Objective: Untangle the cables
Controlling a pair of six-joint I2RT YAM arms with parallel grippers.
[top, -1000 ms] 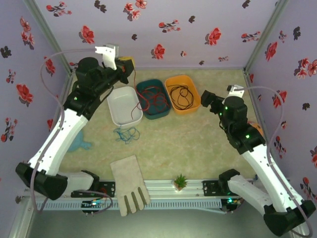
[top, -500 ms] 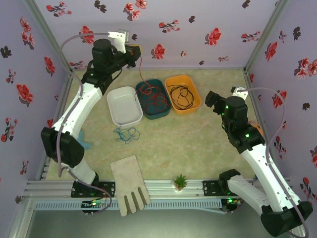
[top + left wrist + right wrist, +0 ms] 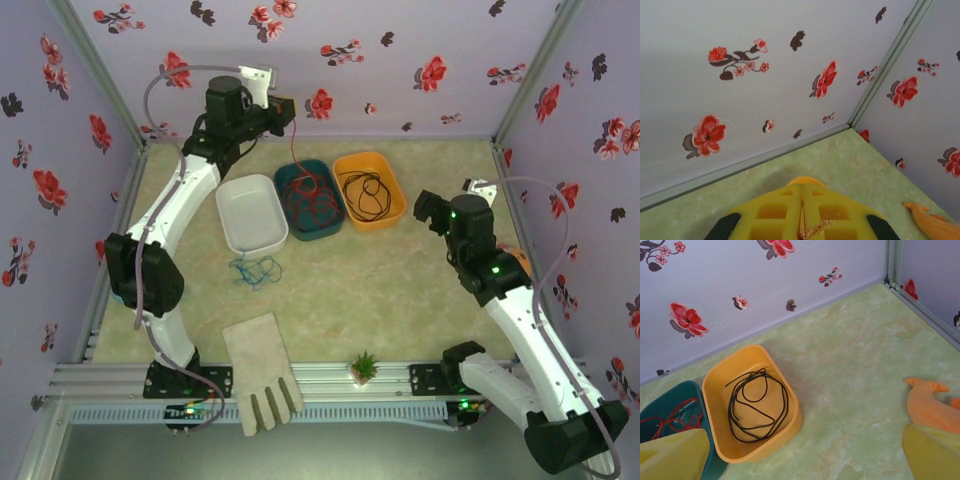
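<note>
Top external view: left claw (image 3: 284, 108) pinched on the red cable (image 3: 308, 198), held high, probably so its tail feeds into the teal bin (image 3: 322, 236). Right claw (image 3: 423, 207) gapes wide, idle. Blue cable (image 3: 255, 268) lies on the desk (image 3: 400, 290).

Red cable (image 3: 305, 195), teal bin (image 3: 318, 234) (walls (image 3: 400, 60) red-flowered)

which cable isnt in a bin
The blue cable, loose on the table by the white bin; the red cable coils in the teal bin, the black cable in the orange bin.
</note>
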